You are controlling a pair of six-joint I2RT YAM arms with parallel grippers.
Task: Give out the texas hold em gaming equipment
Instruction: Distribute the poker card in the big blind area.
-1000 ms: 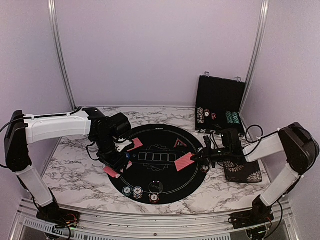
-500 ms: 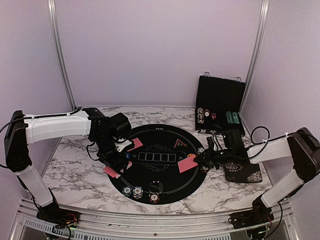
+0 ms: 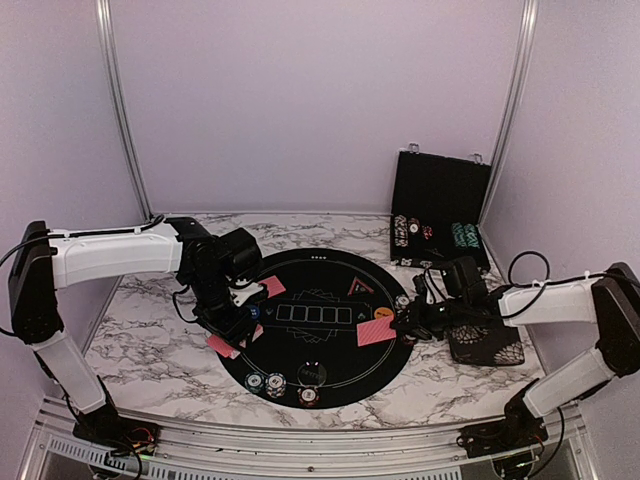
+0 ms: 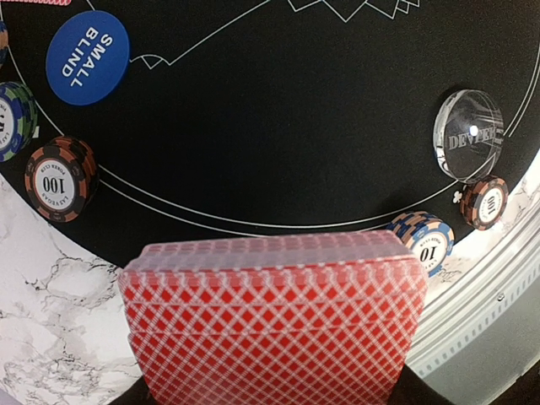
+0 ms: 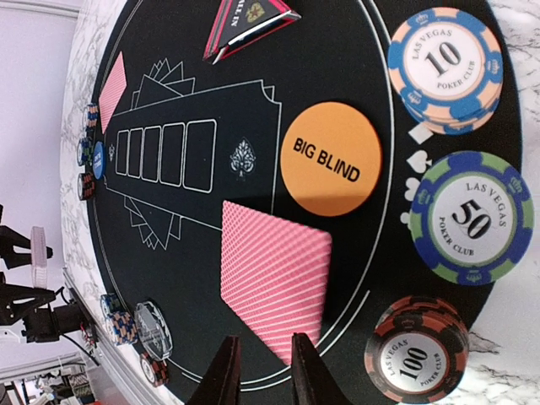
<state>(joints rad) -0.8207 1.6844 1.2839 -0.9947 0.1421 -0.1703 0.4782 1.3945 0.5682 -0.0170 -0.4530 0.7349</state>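
So the left gripper (image 3: 230, 330) hangs over the left rim of the round black mat (image 5: 337, 51), and its jaws are pinching a full deck of red-backed cards (image 4: 274, 321), backs up, with the stack fanned a little at the edges. Below the deck, the wrist view shows the blue SMALL BLIND button (image 4: 87, 45) lying on the mat. There's a red-and-black 100 chip stack (image 4: 59, 179) right at the mat's edge, and further along the rim sits the clear dealer button (image 4: 468, 135) with a blue-and-orange chip stack (image 4: 424, 240) just beside it. Over on the right, the right gripper (image 5: 266, 346) is low at the right side of the mat with its jaws spread a little. A single card (image 5: 274, 283) lies face down flat on the mat, its near corner right at the fingertips, and I can't see the jaws actually squeezing it. The orange BIG BLIND button (image 5: 331, 159) is just beside that card. Three chip stacks line the mat's rim there: a 10 stack (image 5: 445, 67), a 50 stack (image 5: 467, 217) and a 100 stack (image 5: 416, 348). One more face-down card (image 3: 270, 288) sits at the left side of the mat. The black chip case (image 3: 440, 205) stands open at the back right, and a floral pad (image 3: 488, 343) lies under the right arm.
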